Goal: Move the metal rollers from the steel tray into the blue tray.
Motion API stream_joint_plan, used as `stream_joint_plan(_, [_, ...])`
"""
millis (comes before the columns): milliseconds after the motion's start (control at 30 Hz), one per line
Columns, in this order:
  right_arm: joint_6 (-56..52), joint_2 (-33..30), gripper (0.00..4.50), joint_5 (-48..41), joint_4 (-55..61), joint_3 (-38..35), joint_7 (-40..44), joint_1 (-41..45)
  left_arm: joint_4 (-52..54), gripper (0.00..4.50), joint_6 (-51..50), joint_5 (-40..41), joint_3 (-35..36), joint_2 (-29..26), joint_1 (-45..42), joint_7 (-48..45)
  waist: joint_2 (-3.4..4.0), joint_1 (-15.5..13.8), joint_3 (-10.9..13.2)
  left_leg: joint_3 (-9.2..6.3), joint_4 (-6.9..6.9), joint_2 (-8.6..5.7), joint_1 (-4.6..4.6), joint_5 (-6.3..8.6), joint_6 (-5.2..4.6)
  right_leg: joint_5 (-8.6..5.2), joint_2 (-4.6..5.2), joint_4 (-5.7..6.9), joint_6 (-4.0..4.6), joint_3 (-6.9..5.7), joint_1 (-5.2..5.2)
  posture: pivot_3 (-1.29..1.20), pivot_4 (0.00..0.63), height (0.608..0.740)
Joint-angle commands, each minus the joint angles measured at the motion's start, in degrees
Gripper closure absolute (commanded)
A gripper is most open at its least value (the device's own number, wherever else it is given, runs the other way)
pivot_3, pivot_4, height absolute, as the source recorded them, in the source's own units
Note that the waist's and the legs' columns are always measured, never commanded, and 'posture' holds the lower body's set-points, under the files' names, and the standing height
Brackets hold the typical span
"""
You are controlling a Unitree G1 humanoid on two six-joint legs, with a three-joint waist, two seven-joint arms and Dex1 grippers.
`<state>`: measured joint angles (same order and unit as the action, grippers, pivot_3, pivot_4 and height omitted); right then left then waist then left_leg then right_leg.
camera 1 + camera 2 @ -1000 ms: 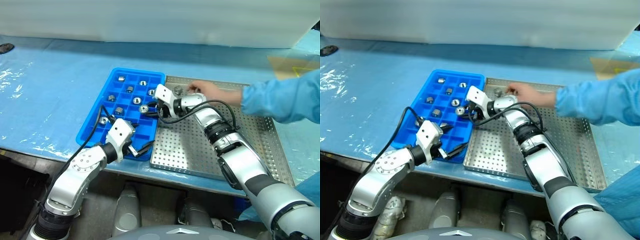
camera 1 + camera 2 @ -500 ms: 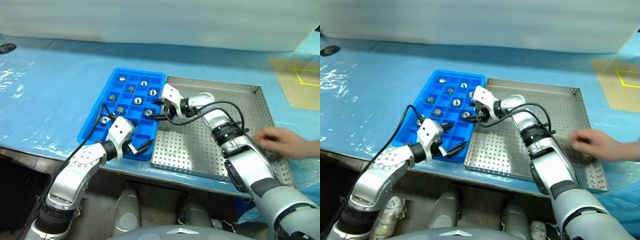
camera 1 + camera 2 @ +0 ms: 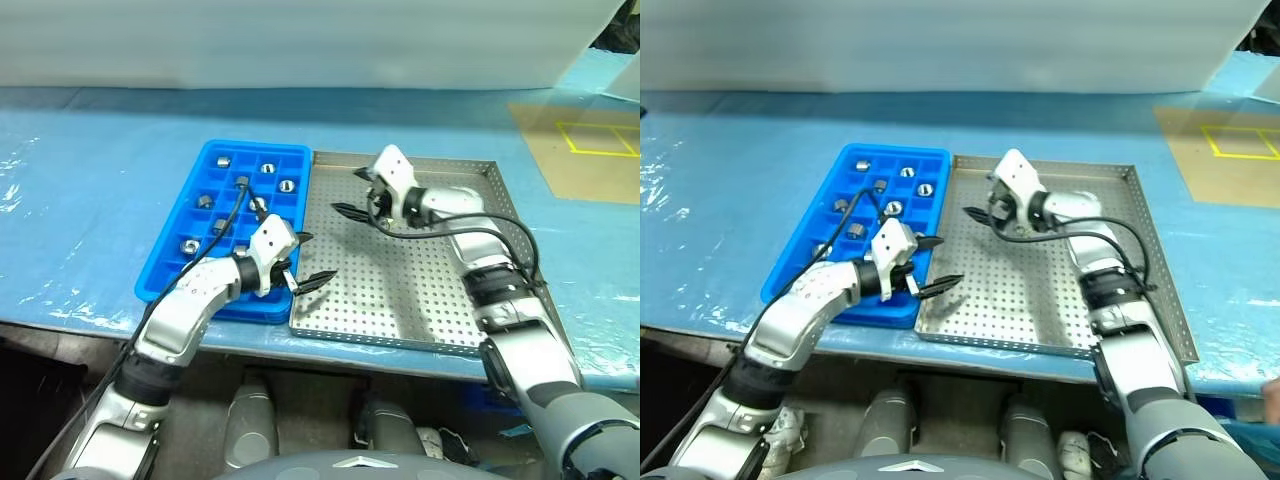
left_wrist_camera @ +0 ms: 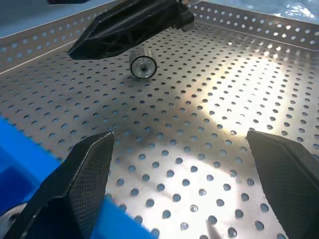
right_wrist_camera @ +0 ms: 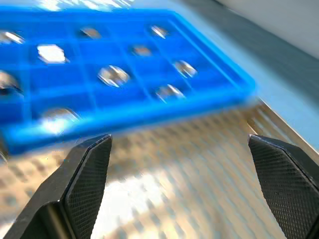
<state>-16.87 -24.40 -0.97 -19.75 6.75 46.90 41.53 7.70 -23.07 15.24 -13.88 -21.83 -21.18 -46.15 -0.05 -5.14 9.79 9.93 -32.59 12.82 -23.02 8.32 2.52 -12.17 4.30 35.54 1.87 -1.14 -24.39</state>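
The left gripper [image 3: 305,262] hovers over the near edge where the blue tray [image 3: 172,258] meets the steel tray [image 3: 430,300], its fingers [image 4: 82,174] spread wide and empty. Farther in, the right gripper [image 3: 352,192] hangs above the steel tray, fingers wide apart, holding nothing. One roller [image 4: 142,65] lies on the perforated base beneath it; several more rollers [image 3: 286,185] sit in the blue tray's compartments.

A bright blue gridded plastic tray [image 3: 805,262] is set touching the left rim of a perforated steel tray [image 3: 1145,250]. Small shiny metal rollers [image 3: 925,189] are seen in several blue compartments. Both black-fingered grippers, left [image 3: 930,266] and right [image 3: 983,200], are held spread above the steel tray.
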Motion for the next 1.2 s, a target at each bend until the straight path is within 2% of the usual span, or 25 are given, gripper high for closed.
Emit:
stream_joint_plan(33, [-6.5,-3.0,0.01,1.0,7.3,-2.2,-3.6,-3.8,-2.9,0.0,3.5,-0.2,-1.8,1.2,-2.8,-3.4,0.0,1.1,0.0,0.0,-0.01,0.01,0.0,0.0,0.0,0.0,-0.02,-0.01,0.0,0.01,0.0,-0.23,0.15,0.74])
stream_joint_plan(133, [-13.9,-3.2,0.01,-1.9,13.2,-5.5,-6.3,-7.6,-5.8,0.0,5.0,-0.3,-2.2,1.9,-4.5,-5.5,0.0,3.0,0.0,0.03,0.04,0.01,0.05,0.01,-0.02,0.0,-0.04,-0.03,0.0,0.06,0.0,-0.27,0.15,0.74])
stream_joint_plan(267, [-20.0,-0.1,0.01,-5.4,16.9,-9.5,-10.6,-9.1,-8.9,0.0,6.8,-0.9,-2.7,2.7,-6.0,-7.5,0.0,5.3,0.0,0.13,0.07,0.02,0.29,0.03,-0.06,0.01,-0.1,0.03,0.0,0.24,-0.01,-0.31,0.15,0.74])
stream_joint_plan(467, [-22.4,4.6,0.01,-8.7,18.2,-10.2,-13.2,-7.9,-9.8,0.0,7.5,-1.4,-2.6,3.4,-6.5,-8.5,0.0,5.9,0.0,0.24,0.16,-0.01,0.59,0.13,-0.22,0.0,-0.1,0.04,0.01,0.41,0.12,-0.29,0.15,0.74])
stream_joint_plan(633, [-18.5,8.5,0.01,-9.7,11.0,-8.7,-13.1,-4.1,-8.7,0.0,7.1,-1.9,-1.4,2.2,-5.3,-7.7,0.0,5.9,0.0,0.25,0.17,-0.03,0.56,0.16,-0.27,0.0,-0.09,0.0,0.02,0.43,0.12,-0.25,0.15,0.74])
stream_joint_plan(767, [-11.3,10.7,0.01,-6.4,-4.7,-6.2,-13.4,3.1,-6.2,0.0,6.5,-2.1,-1.0,1.4,-3.6,-6.6,0.0,5.7,0.0,0.26,0.2,-0.02,0.59,0.15,-0.25,0.0,-0.09,0.02,0.02,0.41,0.12,-0.17,0.15,0.74])
stream_joint_plan(867, [-7.9,13.3,0.01,-7.6,-17.9,-7.2,-12.3,8.6,-3.4,0.0,5.2,-1.9,0.4,0.8,-1.6,-4.5,0.01,5.4,0.0,0.26,0.21,-0.03,0.55,0.15,-0.25,0.0,-0.07,0.01,0.03,0.41,0.11,-0.13,0.15,0.74])
stream_joint_plan(967, [-2.2,14.6,0.59,-5.4,-28.4,-5.6,-11.3,11.7,-0.6,0.0,4.1,-2.0,1.2,-0.3,0.9,-2.9,0.02,4.9,0.0,0.25,0.27,0.0,0.54,0.16,-0.25,-0.03,-0.07,-0.02,0.07,0.36,0.11,-0.07,0.15,0.74])
stream_joint_plan(1033, [1.9,14.9,1.26,-3.8,-33.2,-4.7,-11.6,13.2,1.0,0.0,3.5,-1.9,1.7,-0.8,2.1,-1.9,0.02,4.3,0.0,0.25,0.3,0.01,0.53,0.16,-0.25,-0.06,-0.07,-0.04,0.13,0.29,0.11,-0.06,0.15,0.74])
stream_joint_plan(1200, [5.6,15.2,2.97,-4.1,-34.5,-5.3,-9.7,14.1,3.1,0.0,2.3,-1.5,2.3,-1.6,3.1,-0.8,0.03,3.7,0.0,0.24,0.32,0.02,0.52,0.16,-0.25,-0.08,-0.04,0.0,0.17,0.21,0.1,-0.04,0.15,0.74])
